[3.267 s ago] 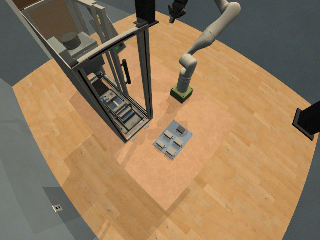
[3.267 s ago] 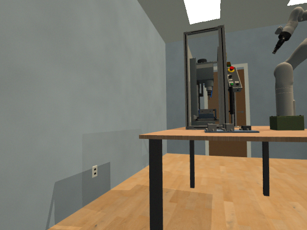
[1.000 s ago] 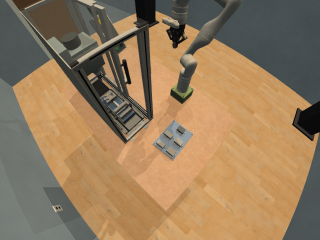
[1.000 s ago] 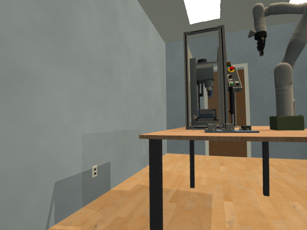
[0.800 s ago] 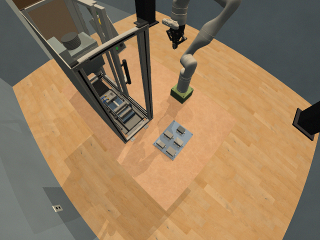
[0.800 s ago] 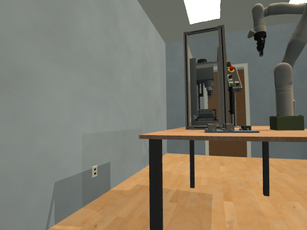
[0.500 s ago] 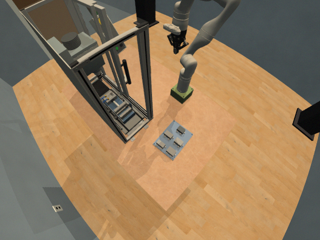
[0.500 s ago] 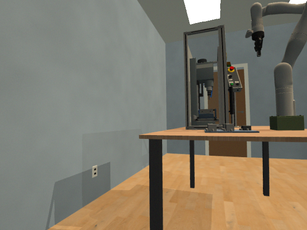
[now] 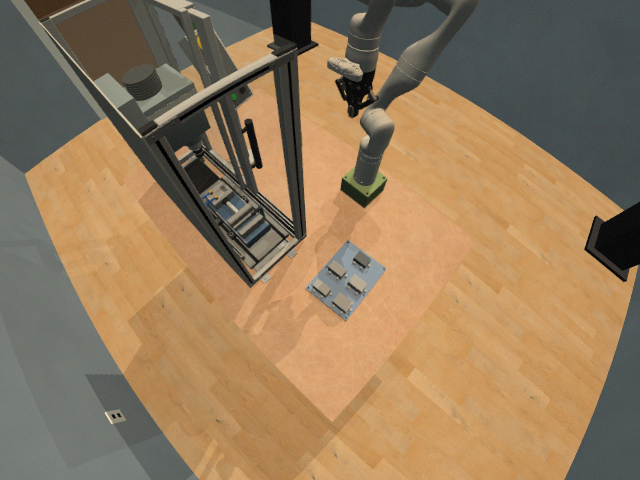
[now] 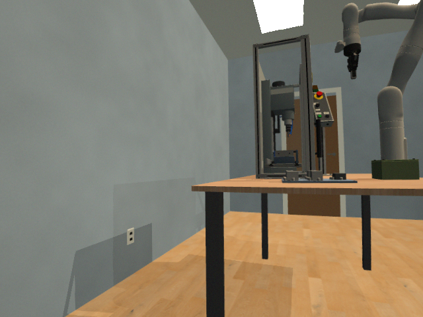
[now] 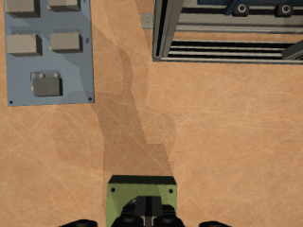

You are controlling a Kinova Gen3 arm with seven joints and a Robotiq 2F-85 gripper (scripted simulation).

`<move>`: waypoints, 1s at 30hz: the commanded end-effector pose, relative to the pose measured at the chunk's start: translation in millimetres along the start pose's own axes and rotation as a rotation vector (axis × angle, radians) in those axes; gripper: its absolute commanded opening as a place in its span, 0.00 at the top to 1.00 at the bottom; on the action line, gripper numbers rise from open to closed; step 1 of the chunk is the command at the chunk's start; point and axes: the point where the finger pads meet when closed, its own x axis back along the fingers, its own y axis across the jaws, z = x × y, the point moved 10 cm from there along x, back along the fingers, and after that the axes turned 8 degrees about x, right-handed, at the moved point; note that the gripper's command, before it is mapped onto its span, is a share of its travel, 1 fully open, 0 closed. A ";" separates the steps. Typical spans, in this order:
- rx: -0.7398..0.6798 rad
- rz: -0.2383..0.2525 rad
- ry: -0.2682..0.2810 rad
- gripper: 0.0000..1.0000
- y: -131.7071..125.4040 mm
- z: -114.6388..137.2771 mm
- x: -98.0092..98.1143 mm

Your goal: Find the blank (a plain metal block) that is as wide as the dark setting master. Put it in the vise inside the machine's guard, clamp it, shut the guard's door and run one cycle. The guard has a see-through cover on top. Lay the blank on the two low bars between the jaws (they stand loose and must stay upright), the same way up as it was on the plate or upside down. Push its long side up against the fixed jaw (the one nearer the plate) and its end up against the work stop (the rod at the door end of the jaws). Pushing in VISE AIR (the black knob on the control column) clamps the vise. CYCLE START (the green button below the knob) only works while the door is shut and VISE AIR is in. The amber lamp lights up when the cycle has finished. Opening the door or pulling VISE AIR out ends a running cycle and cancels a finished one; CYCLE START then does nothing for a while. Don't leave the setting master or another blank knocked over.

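Blue plate [image 9: 347, 254] [image 10: 328, 181] [image 11: 71, 96] on the tabletop [image 9: 413, 258] [image 10: 238, 183] [image 11: 213, 128] carries the dark setting master [image 9: 361, 259] [image 10: 339, 176] [image 11: 46, 87] and four paler blanks [image 9: 337, 269] [image 10: 314, 175] [image 11: 65, 42], all upright. Small pins beside the master presumably fix its station, the separate stations allowing comparison and finger access. Matching blank: on the plate, identity undetermined; widths cannot be told reliably. End effector [image 9: 353, 111] [image 10: 353, 76] [image 11: 148, 219]: fingers pressed together, nothing pinched, raised well above the work, likely to give the wrist camera an unobstructed view. Vise [image 9: 248, 222] [image 10: 284, 159] [image 11: 215, 2]: no blank seen between its jaws. Guard [image 9: 291, 129] [image 10: 306, 102] [image 11: 166, 28]: plate-facing end appears open, suiting loading. Assessment: survey stage; width comparison should precede any grasp. Risk: neighbouring blanks could be knocked over.
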 end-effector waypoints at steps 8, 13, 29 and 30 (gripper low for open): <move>-0.010 0.008 -0.008 0.90 -18.3 24.6 -14.1; -0.010 0.008 -0.008 0.90 -18.3 24.6 -14.1; -0.010 0.009 -0.008 0.90 -47.7 58.9 -31.3; -0.010 0.009 -0.008 0.90 -47.7 58.9 -31.3</move>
